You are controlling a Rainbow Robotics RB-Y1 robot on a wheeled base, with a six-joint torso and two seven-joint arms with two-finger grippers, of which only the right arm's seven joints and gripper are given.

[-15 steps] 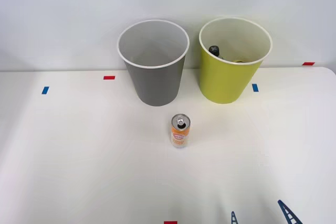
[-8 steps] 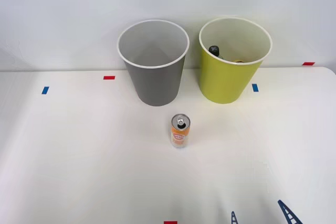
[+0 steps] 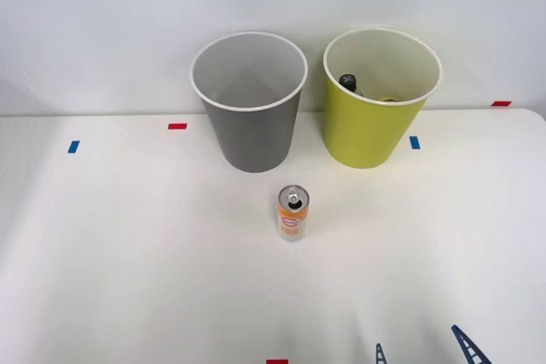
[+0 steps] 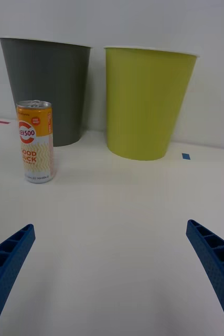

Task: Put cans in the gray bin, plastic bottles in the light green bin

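An orange-and-white can (image 3: 293,211) (image 4: 35,141) stands upright on the white table, just in front of the gray bin (image 3: 249,101) (image 4: 44,88). To the right of that bin stands the light green bin (image 3: 380,96) (image 4: 146,101), with a dark bottle top (image 3: 349,83) showing inside it. My right gripper (image 3: 424,354) (image 4: 112,275) is open at the table's near right edge, low over the surface. Its blue ribbed fingers (image 4: 7,261) stand wide apart, well short of the can, with nothing between them.
Red tape marks (image 3: 177,126) and blue tape marks (image 3: 73,147) dot the table (image 3: 128,253). A white wall rises right behind the bins. Open tabletop lies between my gripper and the can.
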